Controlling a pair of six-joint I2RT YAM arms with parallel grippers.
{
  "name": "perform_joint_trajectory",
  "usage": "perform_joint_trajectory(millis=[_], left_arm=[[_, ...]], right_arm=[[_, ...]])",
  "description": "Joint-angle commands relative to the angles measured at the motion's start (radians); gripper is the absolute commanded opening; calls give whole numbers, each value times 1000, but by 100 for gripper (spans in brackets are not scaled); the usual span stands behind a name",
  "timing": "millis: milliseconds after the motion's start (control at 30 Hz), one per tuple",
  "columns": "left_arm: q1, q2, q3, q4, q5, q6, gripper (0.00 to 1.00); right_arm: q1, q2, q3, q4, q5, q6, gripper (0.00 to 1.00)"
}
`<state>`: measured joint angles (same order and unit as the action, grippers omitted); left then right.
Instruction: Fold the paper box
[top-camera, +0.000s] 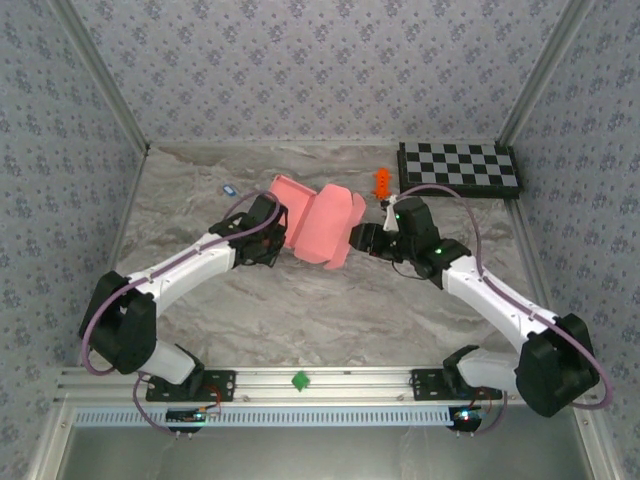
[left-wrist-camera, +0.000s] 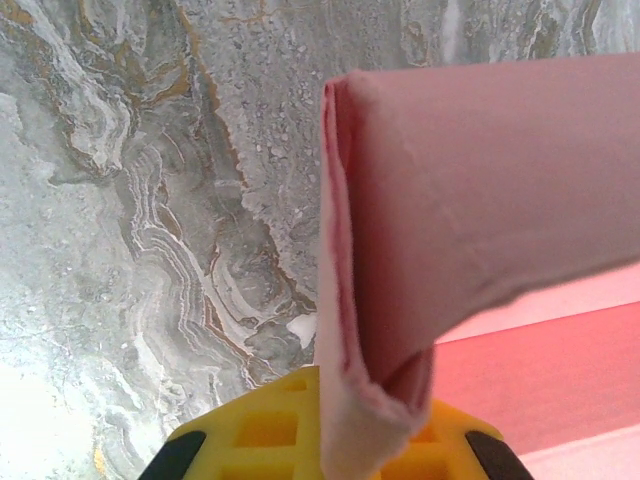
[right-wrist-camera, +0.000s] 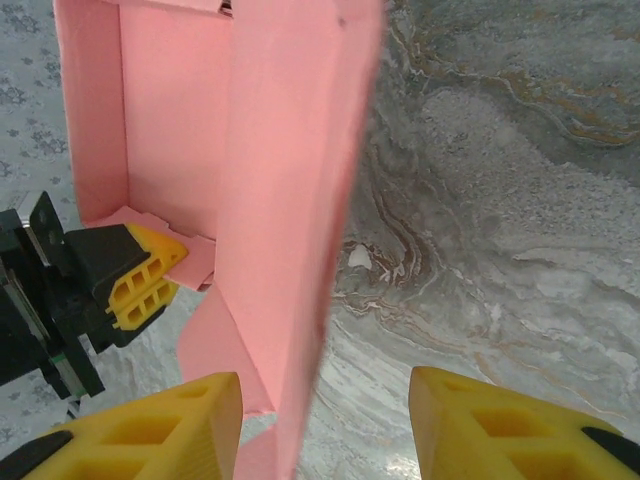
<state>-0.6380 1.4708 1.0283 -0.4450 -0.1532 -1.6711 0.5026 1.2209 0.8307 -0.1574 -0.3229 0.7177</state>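
Left gripper (left-wrist-camera: 375, 425) is clenched on a folded wall of the paper box (top-camera: 318, 225), with the card pinched between my yellow fingers (left-wrist-camera: 260, 435). Right gripper (right-wrist-camera: 325, 400) is released: fingers apart, an upright pink panel standing between them, closer to one finger, not squeezed. The box sits mid-table (top-camera: 330, 320), nearer the far edge, partly folded, between both wrists.

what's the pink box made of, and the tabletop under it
The paper box looks like thin matte card: its folded edge shows two slim layers with a soft crease and no gloss. The tabletop has grey-brown marble veining with a faint sheen; it may be stone or a printed laminate, hard to tell.
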Motion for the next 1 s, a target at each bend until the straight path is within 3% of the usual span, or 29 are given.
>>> perform_joint_trajectory(millis=[0,367,533,833,967], left_arm=[[-8,-24,-11,11,22,-76,0],[-15,-11,-43,31,47,-114,0],[-24,7,-54,56,69,-126,0],[-37,43,-60,88,111,-116,31],[-37,45,-43,89,112,-54,57]], right_arm=[[9,27,-11,68,-47,22,46],[27,80,1,72,-22,46,13],[36,80,29,2,47,52,7],[42,86,92,-137,140,63,2],[40,86,108,-166,160,67,2]])
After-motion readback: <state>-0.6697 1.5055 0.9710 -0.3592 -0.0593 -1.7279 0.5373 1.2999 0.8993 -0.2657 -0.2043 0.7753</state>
